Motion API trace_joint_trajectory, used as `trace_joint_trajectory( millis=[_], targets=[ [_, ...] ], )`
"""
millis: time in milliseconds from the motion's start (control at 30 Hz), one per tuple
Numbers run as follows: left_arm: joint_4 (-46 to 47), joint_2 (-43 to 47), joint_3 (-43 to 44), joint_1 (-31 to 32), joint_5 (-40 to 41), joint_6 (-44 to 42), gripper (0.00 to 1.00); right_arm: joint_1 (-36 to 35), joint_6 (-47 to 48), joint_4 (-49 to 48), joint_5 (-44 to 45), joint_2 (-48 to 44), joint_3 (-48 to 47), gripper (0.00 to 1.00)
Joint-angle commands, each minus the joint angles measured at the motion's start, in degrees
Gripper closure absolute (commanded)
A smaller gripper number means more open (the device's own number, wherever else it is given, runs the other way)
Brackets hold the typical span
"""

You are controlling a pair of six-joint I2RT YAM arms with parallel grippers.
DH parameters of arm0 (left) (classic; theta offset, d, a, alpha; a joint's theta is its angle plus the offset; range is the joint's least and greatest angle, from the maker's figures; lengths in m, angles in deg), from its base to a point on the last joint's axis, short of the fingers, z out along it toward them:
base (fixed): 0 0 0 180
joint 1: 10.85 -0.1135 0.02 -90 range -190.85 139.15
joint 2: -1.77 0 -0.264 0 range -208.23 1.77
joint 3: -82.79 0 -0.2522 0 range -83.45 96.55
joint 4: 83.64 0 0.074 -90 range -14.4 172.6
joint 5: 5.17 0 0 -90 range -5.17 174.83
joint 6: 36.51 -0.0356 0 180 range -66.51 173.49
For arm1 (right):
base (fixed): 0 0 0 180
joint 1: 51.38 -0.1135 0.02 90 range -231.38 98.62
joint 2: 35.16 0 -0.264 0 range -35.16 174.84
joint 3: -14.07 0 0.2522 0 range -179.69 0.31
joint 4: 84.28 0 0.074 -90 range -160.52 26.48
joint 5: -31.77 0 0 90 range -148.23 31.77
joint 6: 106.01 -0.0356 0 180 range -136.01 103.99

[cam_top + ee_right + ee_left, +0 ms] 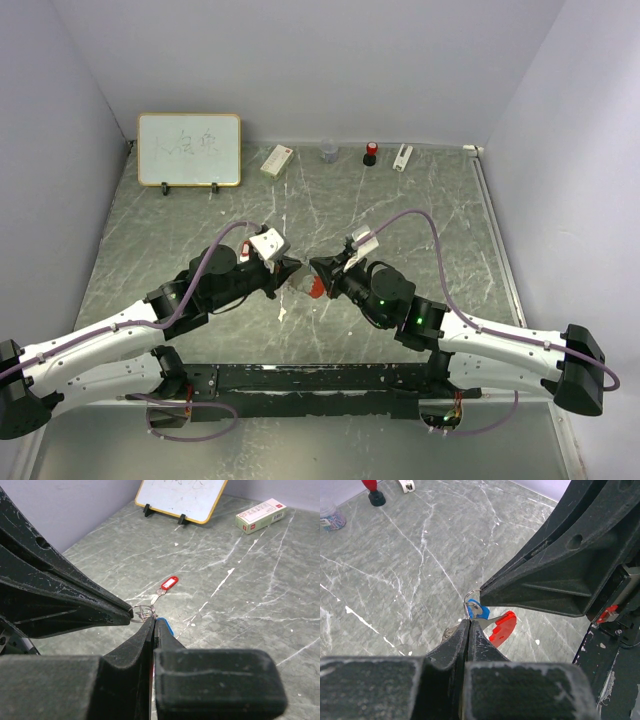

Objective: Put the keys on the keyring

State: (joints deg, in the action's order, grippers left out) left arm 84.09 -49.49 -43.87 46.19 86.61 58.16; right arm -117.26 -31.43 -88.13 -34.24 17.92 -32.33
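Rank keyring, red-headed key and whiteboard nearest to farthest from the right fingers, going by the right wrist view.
1. keyring: its wire ring sits right at the tips of the fingers of the right gripper, slightly left.
2. red-headed key: lying on the table just ahead.
3. whiteboard: standing far back, near the wall.

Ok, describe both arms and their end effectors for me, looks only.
The left arm and right arm match: white links near the bases, black joints further out, some showing small green lights. A lilac cable runs along each. A white camera block sits at each wrist. The left end effector and right end effector are black, with long tapering fingers scuffed whitish along their edges.
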Motion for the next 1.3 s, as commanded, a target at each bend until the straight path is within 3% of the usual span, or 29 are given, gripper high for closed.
trace_joint_trajectory(
  millis=[0,1267],
  targets=[
    [2.7,1.1,-0.5,-0.2,-1.6,-0.6,0.93,0.7,-0.3,0.3,1.3,-1.0,-0.4,1.0],
    [5.6,-1.5,-2.9,-0.3,7.0,1.7,0.91,0.9,0.5,5.7,1.5,-2.8,-3.6,1.0]
  ],
)
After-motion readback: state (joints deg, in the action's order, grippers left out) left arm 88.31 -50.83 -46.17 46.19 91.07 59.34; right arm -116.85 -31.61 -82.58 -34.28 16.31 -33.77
